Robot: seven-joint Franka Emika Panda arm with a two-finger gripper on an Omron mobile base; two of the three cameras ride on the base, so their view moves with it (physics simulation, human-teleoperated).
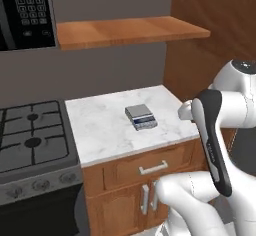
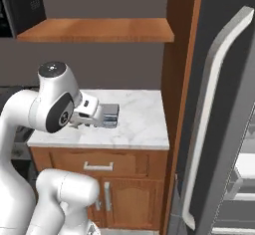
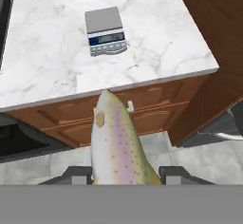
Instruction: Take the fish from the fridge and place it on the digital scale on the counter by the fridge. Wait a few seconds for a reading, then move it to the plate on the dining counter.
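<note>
My gripper (image 3: 121, 173) is shut on the fish (image 3: 116, 140), a pale pink and yellow-green speckled fish that points up toward the counter's front edge. The hand hangs in front of the counter (image 3: 42, 57), above the floor. On the marble sits the digital scale (image 3: 105, 31), a flat grey box with a blue display strip, apart from the fish. In the left base view the scale (image 1: 140, 116) lies mid-counter (image 1: 100, 125); my forearm hides the hand. In the right base view the hand partly covers the scale (image 2: 111, 115). The fridge (image 2: 224, 79) stands at right, its pale bar handle (image 2: 211, 114) toward me.
A black gas stove (image 1: 30, 135) adjoins the counter on the left, with a microwave (image 1: 25, 10) above it. A wooden shelf (image 1: 130, 30) hangs over the counter. A tall wood panel (image 2: 179, 79) separates counter and fridge. White fridge shelves (image 2: 244, 174) show at the right edge.
</note>
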